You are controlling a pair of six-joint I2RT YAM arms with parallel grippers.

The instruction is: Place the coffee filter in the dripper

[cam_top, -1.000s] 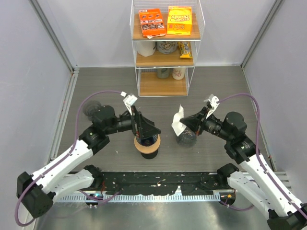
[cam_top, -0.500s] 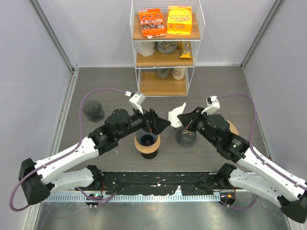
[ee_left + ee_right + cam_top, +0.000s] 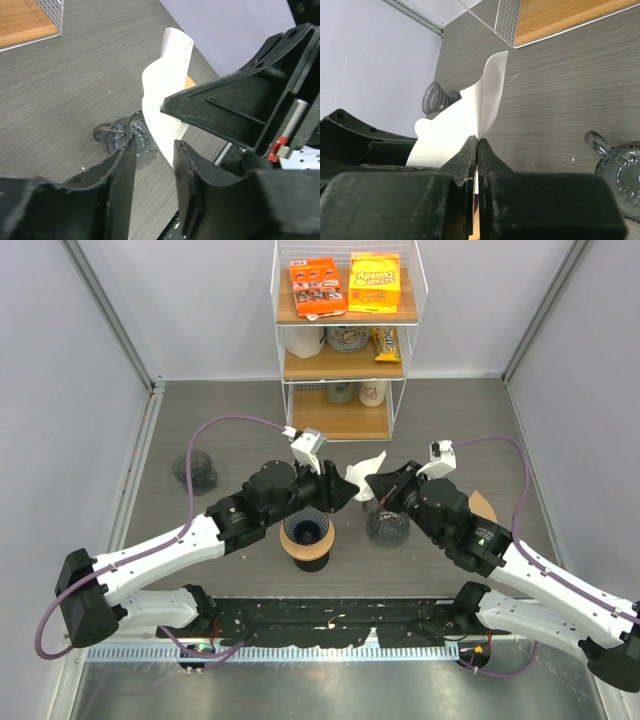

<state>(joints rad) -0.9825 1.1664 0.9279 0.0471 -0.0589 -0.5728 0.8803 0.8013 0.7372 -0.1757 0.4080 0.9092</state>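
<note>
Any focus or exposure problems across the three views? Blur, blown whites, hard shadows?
Top external: sharp, even light, soft shadows. Left wrist: left pincer near the lens is soft and dark; coffee filter is bright, nearly blown. Right wrist: right pincer is blurred up close, the coffee filter is white with little detail, and the table grain is sharp.

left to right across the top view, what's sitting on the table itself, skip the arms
small glass vessel → dripper on wooden stand → glass mug → wooden disc. The coffee filter is held in the air and overlaps the mug's span, so it is left out.
</note>
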